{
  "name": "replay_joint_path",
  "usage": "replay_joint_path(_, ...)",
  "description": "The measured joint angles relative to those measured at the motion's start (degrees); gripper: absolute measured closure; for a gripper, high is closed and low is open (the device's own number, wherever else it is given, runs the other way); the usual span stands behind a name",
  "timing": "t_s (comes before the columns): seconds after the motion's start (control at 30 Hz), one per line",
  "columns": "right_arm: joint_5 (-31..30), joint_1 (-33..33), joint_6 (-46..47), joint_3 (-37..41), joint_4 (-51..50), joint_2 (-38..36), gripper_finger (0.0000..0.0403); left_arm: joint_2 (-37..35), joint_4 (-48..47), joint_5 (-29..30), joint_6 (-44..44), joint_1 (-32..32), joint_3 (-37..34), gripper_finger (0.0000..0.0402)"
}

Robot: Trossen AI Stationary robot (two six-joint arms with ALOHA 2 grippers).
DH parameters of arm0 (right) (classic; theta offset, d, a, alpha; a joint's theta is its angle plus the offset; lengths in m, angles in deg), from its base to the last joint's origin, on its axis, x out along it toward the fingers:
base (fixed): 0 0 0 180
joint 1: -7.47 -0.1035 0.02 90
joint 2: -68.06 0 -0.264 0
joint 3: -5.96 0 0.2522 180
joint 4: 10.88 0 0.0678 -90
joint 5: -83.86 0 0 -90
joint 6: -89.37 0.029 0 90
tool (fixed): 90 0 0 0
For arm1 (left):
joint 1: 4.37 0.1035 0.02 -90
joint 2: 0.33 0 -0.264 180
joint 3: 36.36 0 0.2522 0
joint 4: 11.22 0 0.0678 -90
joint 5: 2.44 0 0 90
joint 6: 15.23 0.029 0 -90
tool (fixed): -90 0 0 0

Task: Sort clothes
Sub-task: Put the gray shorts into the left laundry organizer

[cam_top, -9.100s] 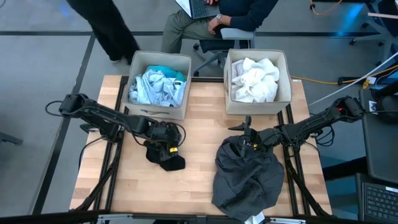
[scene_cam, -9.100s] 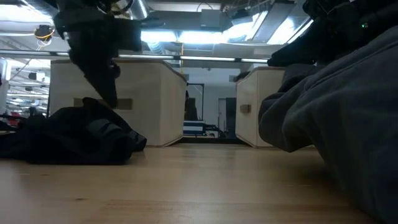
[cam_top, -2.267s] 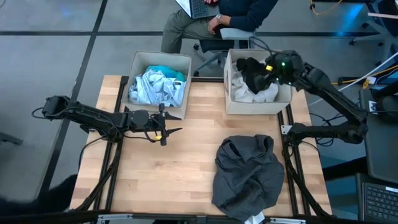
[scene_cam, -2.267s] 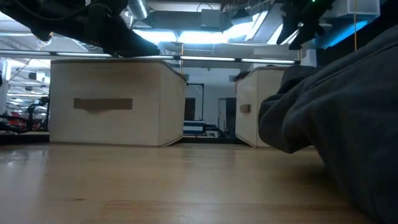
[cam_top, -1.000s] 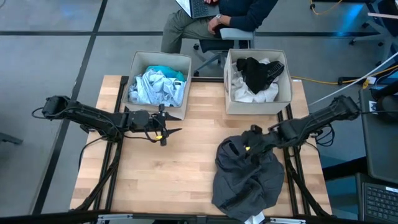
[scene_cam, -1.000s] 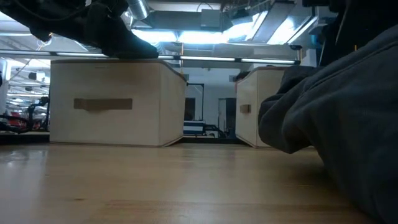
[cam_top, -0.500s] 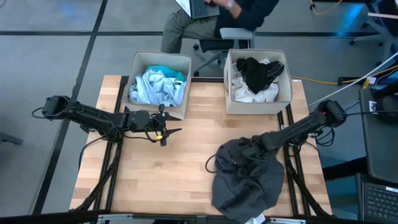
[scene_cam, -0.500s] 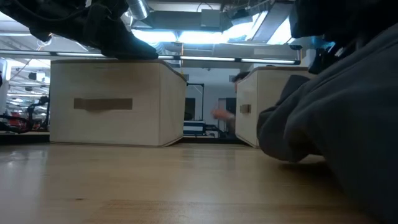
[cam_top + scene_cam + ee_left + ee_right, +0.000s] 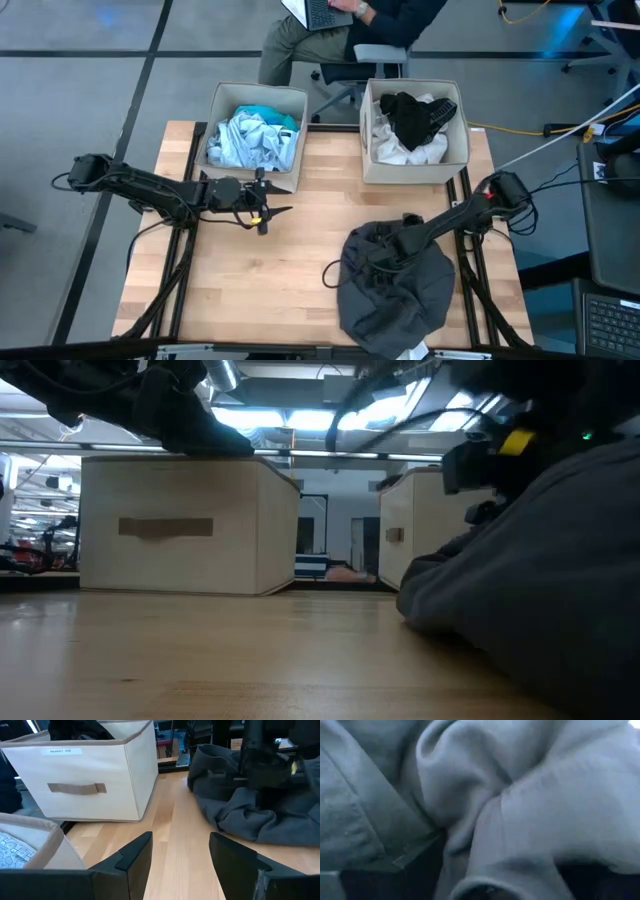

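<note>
Two beige fabric bins stand at the far edge of the light wooden worktop (image 9: 300, 260): the left bin (image 9: 292, 105) and the right bin (image 9: 459, 125), well apart. Beyond them a person (image 9: 330, 30) sits on an office chair (image 9: 375, 58) (a laptop (image 9: 318, 12) on the lap). A yellow cable (image 9: 540, 140) runs over the grey floor on the right.

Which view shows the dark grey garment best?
The high view: the whole dark grey garment shows, with the right gripper on it. Low and left wrist views show only part; the right wrist view shows only close folds.
</note>
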Motion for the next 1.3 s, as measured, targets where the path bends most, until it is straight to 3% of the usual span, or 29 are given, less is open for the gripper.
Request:
replay_joint_path(0.23,-1.45,3.18,-1.23,-0.4,0.91,4.77,0.0081,0.0,-0.23,0.0,0.02,0.04,0.0,0.0215)
replay_joint_path(0.33,-2.16,4.45,-1.13,-0.4,1.35,4.9,0.0107,0.0,-0.23,0.02,0.04,0.04,0.0,0.0215)
replay_joint_path(0.43,-3.72,5.21,-1.12,-0.33,1.94,5.0,0.0162,0.0,-0.21,0.01,0.04,0.04,0.0,0.0215)
replay_joint_path(0.7,-13.84,5.45,-1.3,0.2,2.16,5.6,0.0369,0.02,-0.21,0.0,-0.22,0.04,0.0,0.0215)
replay_joint_path(0.97,-14.48,5.39,-1.27,0.33,2.28,4.13,0.0366,0.02,-0.32,0.02,-0.22,0.04,0.0,0.0215)
replay_joint_path(1.3,-16.4,5.36,-2.92,0.52,1.96,-6.82,0.0366,0.02,-0.67,0.01,-0.24,0.06,0.0,0.0215)
